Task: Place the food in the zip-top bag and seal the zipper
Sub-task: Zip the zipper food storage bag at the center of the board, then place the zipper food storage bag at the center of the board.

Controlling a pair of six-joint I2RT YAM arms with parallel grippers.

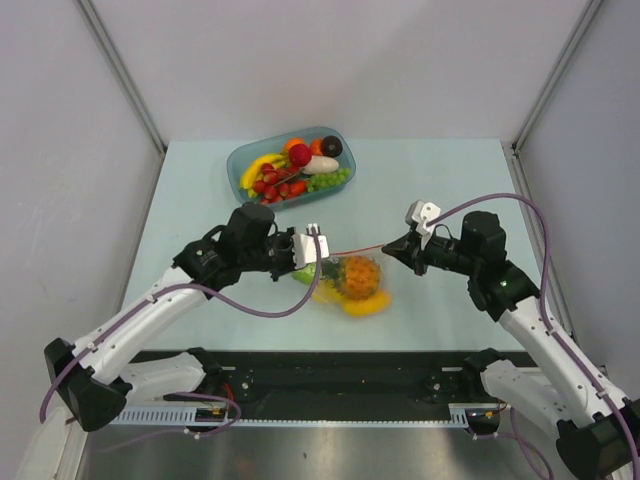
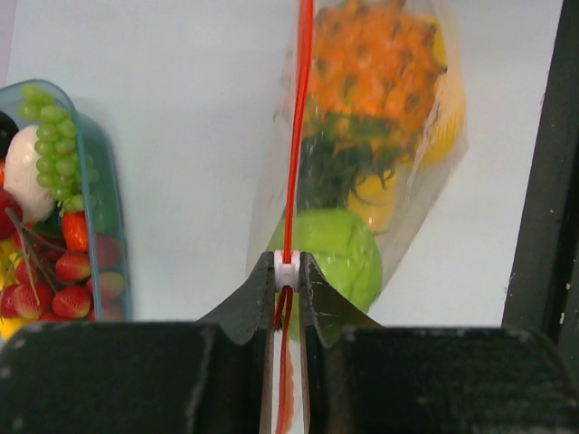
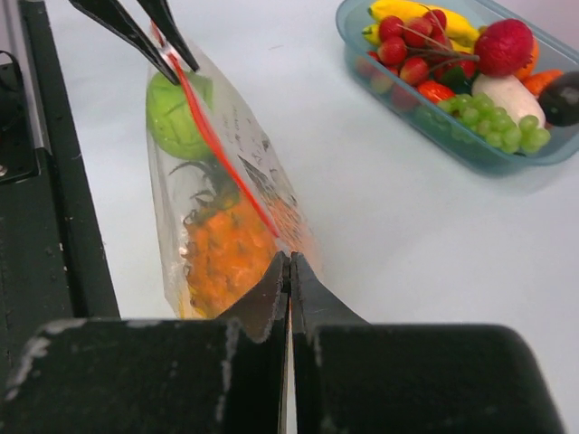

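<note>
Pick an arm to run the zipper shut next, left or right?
Left, probably. The left fingers clamp the white slider on the zipper; the right fingers only pinch its far end, so they anchor.

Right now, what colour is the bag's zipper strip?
Red-orange zipper strip, clearest in the left wrist view.

A pale blue-green table (image 1: 200,180) spreads beneath me, matte and evenly lit. Ahead rises a plain white back wall (image 1: 330,60). Greyish side walls (image 1: 60,150) flank me, joined by metal corner posts (image 1: 117,70). Behind me runs a black rail (image 1: 340,365).
</note>
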